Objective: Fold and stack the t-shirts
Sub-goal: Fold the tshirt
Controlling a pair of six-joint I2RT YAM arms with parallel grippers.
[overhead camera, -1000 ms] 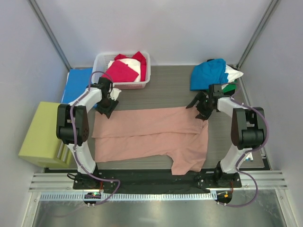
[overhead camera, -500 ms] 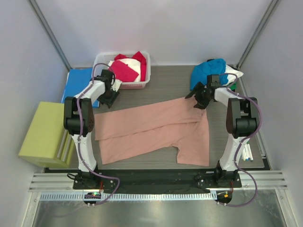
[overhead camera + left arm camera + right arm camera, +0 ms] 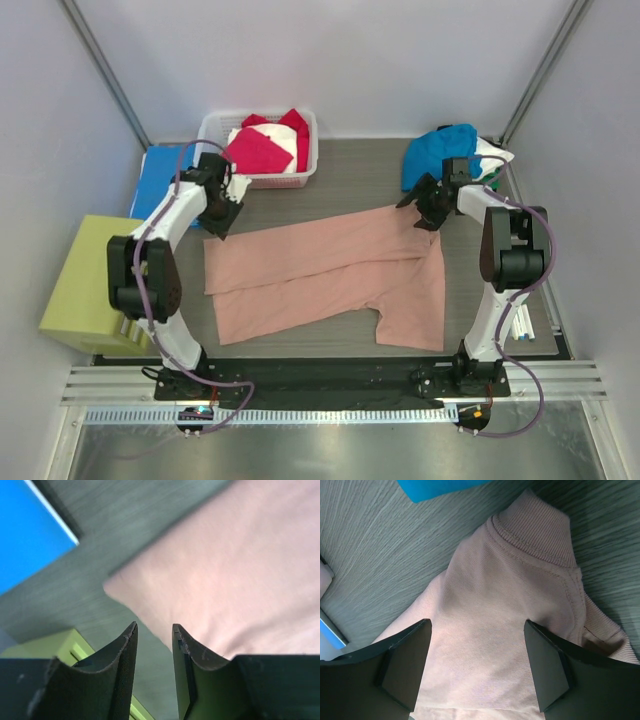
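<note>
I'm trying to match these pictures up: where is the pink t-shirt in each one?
Top view: pink t-shirt spread across the middle of the grey table.
Left wrist: fills the upper right, one corner left of centre.
Right wrist: fills the middle, ribbed collar at the top.
Shared landmark: the grey table, seen in all three.

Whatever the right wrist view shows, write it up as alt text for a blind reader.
The right gripper hangs open over the ribbed collar of a dusty-pink t-shirt lying on a grey wood-grain table. A teal-blue t-shirt edges the top.
</note>
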